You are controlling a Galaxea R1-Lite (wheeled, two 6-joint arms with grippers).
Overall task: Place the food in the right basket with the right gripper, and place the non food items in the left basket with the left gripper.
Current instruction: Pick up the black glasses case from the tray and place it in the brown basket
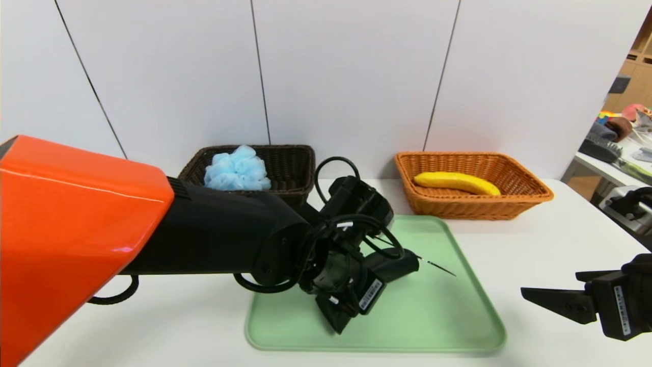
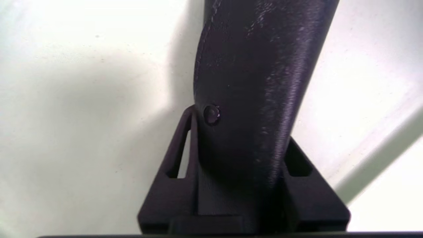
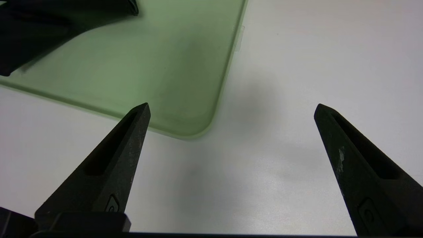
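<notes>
On the near half of the green tray (image 1: 433, 316), the left gripper (image 1: 356, 300) is angled down and clamped on the black case (image 1: 395, 265). Its own wrist view shows the case (image 2: 257, 82) wedged between both fingers (image 2: 172, 185), the jaws narrowed against its sides, with pale tray surface behind it. From the head view the fingertips are hidden beneath the wrist housing and cable loops, so whether the case rests on the tray or is clear of it cannot be told. A thin dark strand projects from the left arm's wrist out over the tray; what it is cannot be made out.

To the near right, the right gripper (image 1: 555, 300) hangs idle over the white table (image 1: 550, 239), beside the tray's right edge. Its fingers (image 3: 122, 158) stand spread wide with nothing between them, only bare table and a tray corner (image 3: 198, 125) below. Part of this arm is cut off by the picture's edge.

Farther back, against the wall, the left basket (image 1: 290, 168) holds the bath puff (image 1: 237, 168); the left arm's orange shell and black forearm cover the basket's near rim. Well apart to the right, the right basket (image 1: 471, 206) contains the banana (image 1: 456, 182), lying lengthwise along its bottom.
</notes>
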